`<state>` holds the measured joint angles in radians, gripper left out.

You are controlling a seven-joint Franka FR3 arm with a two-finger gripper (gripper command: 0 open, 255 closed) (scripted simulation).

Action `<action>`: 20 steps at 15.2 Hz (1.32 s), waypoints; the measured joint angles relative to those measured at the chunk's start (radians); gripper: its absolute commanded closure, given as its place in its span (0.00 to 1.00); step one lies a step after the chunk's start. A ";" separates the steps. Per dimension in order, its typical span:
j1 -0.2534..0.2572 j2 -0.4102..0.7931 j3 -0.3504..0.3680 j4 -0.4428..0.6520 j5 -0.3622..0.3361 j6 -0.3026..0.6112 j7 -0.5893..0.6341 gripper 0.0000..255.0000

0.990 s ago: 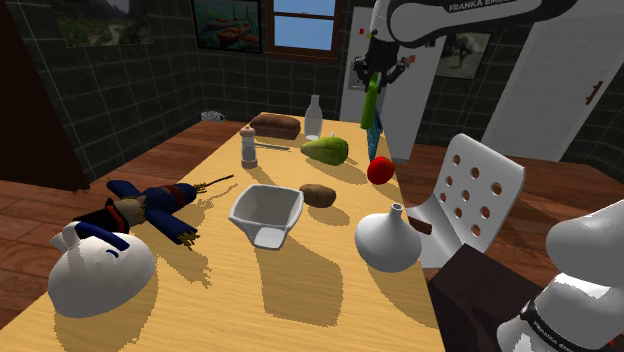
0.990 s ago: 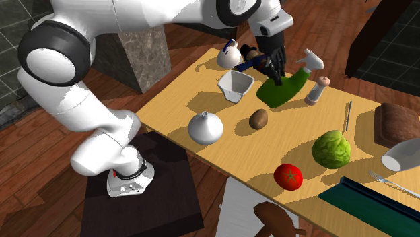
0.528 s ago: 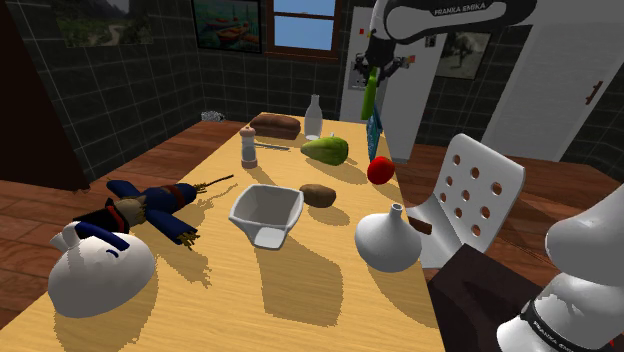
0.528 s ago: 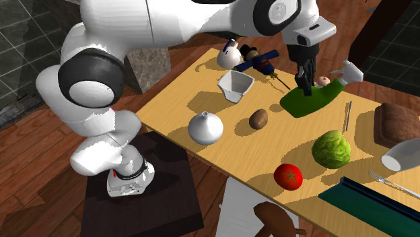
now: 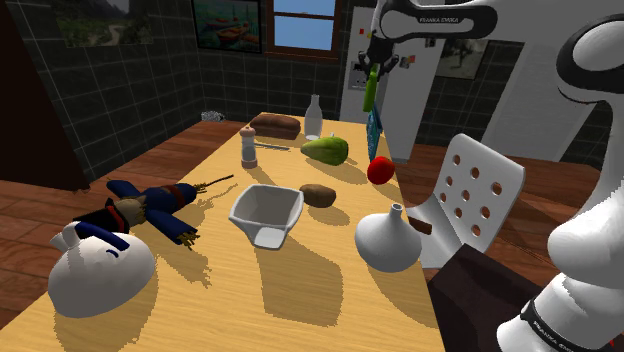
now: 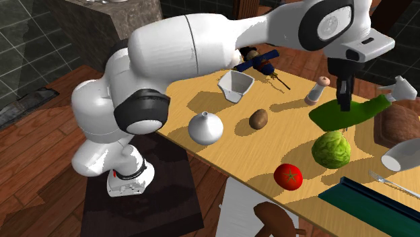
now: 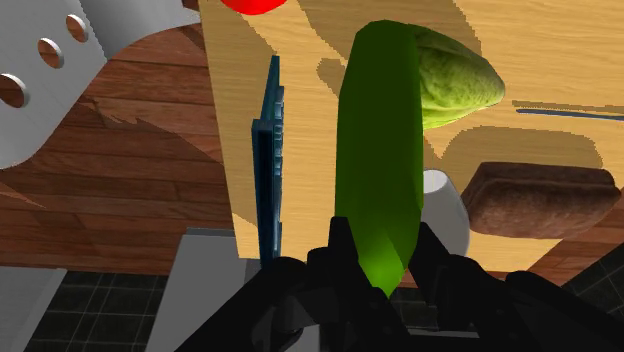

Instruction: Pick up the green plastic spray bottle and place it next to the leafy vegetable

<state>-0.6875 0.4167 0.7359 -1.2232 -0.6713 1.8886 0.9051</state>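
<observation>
Fingers (image 7: pixel 336 248) tight around green spray bottle (image 7: pixel 380 150), aloft near leafy vegetable (image 7: pixel 458 85).

The arm (image 6: pixel 192 47) is big, round and white, like fat tubes joined together. Dark grey rings (image 6: pixel 143 114) sit at its joints. Light letters (image 5: pixel 446 17) on a dark band say FRANKA EMIKA. The gripper (image 6: pixel 345 101) at the end is all black, with two thin fingers (image 7: pixel 338 250).

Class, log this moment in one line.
gripper: shut on green spray bottle | bottle: aloft near leafy vegetable | placed: no
</observation>
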 measured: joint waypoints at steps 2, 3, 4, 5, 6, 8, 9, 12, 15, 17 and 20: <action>0.035 0.078 -0.020 0.111 -0.031 -0.028 -0.033 1.00; 0.062 0.125 -0.032 0.183 -0.050 -0.049 -0.052 1.00; 0.070 0.148 -0.039 0.216 -0.056 -0.057 -0.065 1.00; 0.076 0.161 -0.043 0.229 -0.062 -0.056 -0.066 1.00; 0.068 0.158 -0.043 0.211 -0.061 -0.043 -0.063 1.00; 0.049 0.147 -0.041 0.163 -0.059 -0.010 -0.049 1.00; 0.048 0.149 -0.042 0.155 -0.061 -0.002 -0.045 1.00; 0.022 0.129 -0.039 0.081 -0.058 0.047 -0.022 1.00; 0.009 0.125 -0.040 0.033 -0.062 0.086 -0.003 1.00; -0.002 0.120 -0.041 -0.002 -0.065 0.113 0.009 1.00; -0.009 0.121 -0.045 -0.041 -0.073 0.147 0.028 1.00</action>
<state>-0.6964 0.5376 0.6908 -1.2639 -0.7441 2.0355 0.9336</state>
